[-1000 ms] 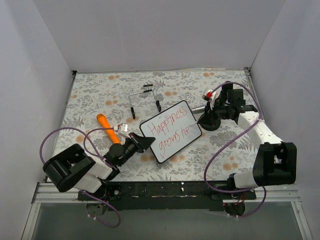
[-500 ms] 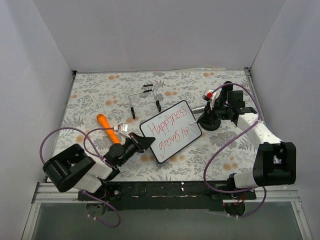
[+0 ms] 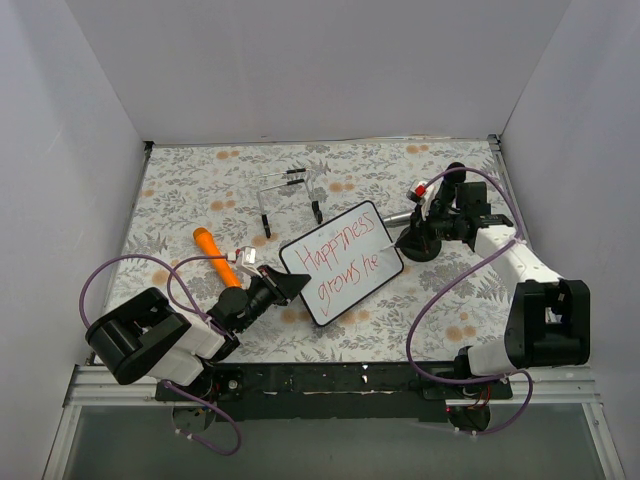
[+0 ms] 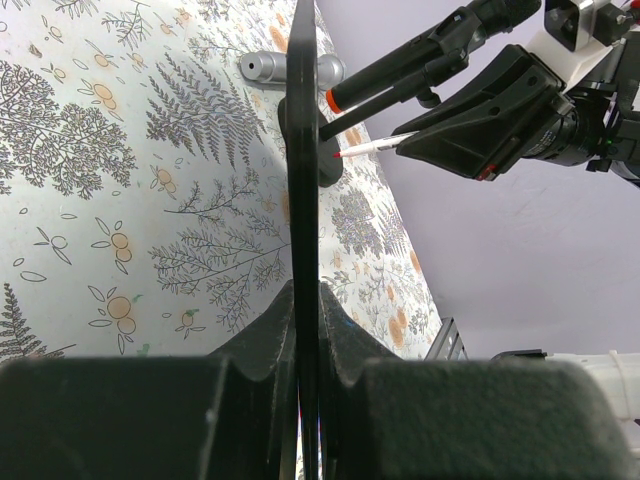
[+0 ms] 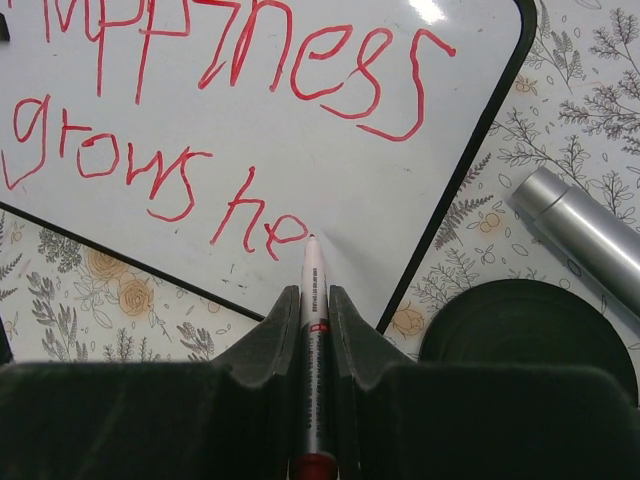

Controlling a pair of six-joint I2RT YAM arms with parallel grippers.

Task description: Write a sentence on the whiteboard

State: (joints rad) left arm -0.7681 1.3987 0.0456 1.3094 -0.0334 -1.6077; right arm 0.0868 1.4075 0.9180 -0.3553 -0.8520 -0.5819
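Observation:
The whiteboard (image 3: pixel 341 262) is held up at a tilt, black-framed, with my left gripper (image 3: pixel 288 287) shut on its lower left edge. In the left wrist view the whiteboard (image 4: pixel 302 150) shows edge-on between the fingers of my left gripper (image 4: pixel 307 322). The sentence (image 5: pixel 200 130) in red reads "Happiness grows he" in two lines. My right gripper (image 5: pixel 313 300) is shut on a white marker (image 5: pixel 312 268) with its tip just off the board, by the "e". From above, the right gripper (image 3: pixel 408 236) sits at the board's right edge.
A clear wire stand (image 3: pixel 289 196) with black feet stands behind the board. An orange stick (image 3: pixel 215 255) lies to the left. A black round base (image 5: pixel 525 325) and a silver cylinder (image 5: pixel 580 235) sit right of the board, under my right arm.
My right wrist has shifted slightly toward the front. The writing still ends at "he", and the left arm and board have not moved.

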